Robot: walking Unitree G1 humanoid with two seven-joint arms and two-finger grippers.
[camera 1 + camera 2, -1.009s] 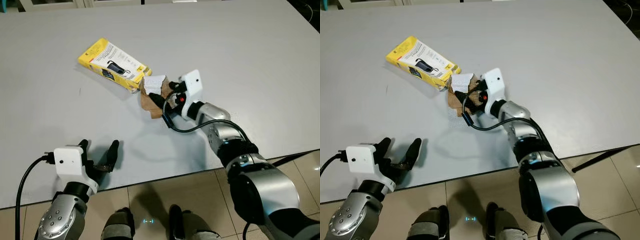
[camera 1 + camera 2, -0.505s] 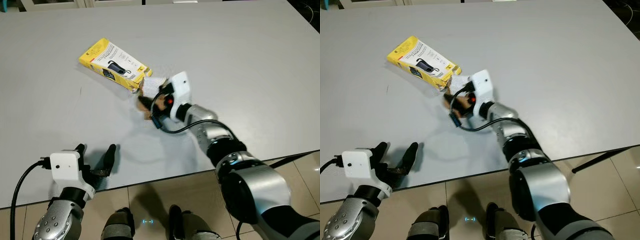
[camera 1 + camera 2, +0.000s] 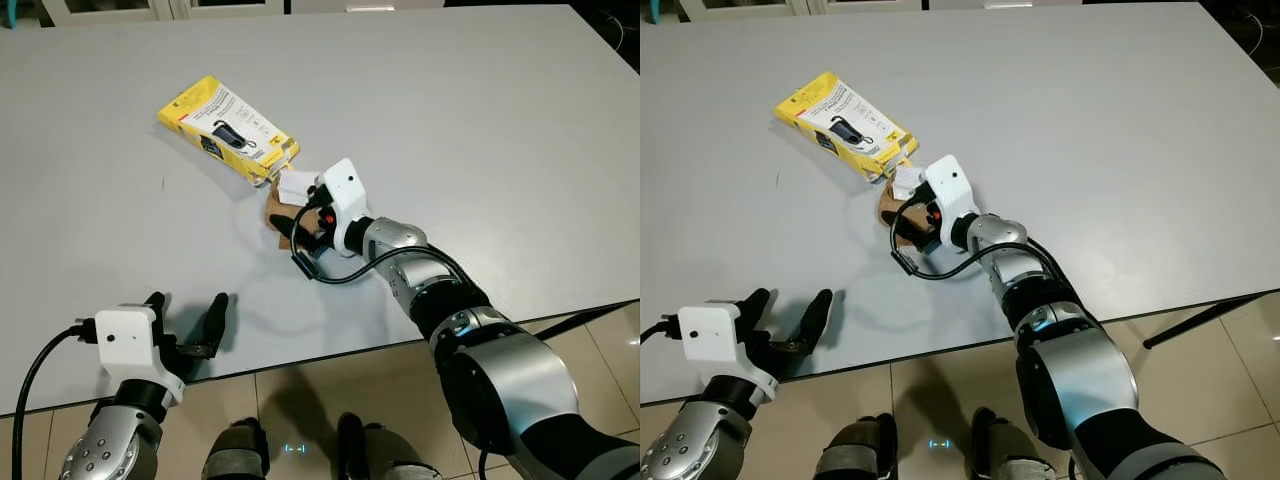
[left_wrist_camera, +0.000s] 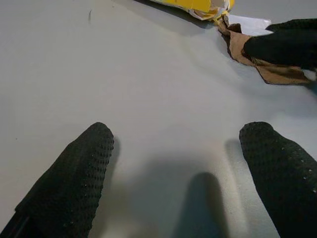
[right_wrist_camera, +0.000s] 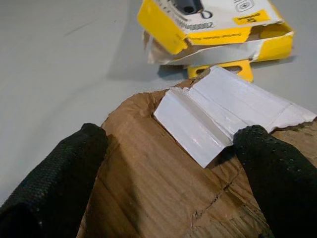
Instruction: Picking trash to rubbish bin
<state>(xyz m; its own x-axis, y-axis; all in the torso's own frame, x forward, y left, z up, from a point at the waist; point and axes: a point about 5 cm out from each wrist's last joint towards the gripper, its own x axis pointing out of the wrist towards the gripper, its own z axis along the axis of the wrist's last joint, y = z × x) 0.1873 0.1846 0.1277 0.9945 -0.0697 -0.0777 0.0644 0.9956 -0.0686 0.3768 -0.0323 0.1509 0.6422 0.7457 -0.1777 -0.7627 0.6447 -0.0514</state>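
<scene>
1. Left gripper [image 3: 187, 322] at the near edge of the grey table [image 3: 480, 120], fingers spread wide, nothing between them, idle and well apart from the trash.
2. Yellow product box [image 3: 228, 128], torn open at one end, flat on the table further back, its ragged end just beside the cardboard.
3. Torn brown cardboard scrap [image 5: 148, 183] with a folded white paper piece [image 5: 223, 116] on top, near the table's middle.
4. Right gripper [image 3: 296, 222] down over that scrap, fingers wide apart, one at its edge and one over it, not yet closed on anything.
5. Risks, judged from here: closing on a flat sheet may pinch only an edge and tear it; white paper may slide off on lifting; box may be nudged.
</scene>
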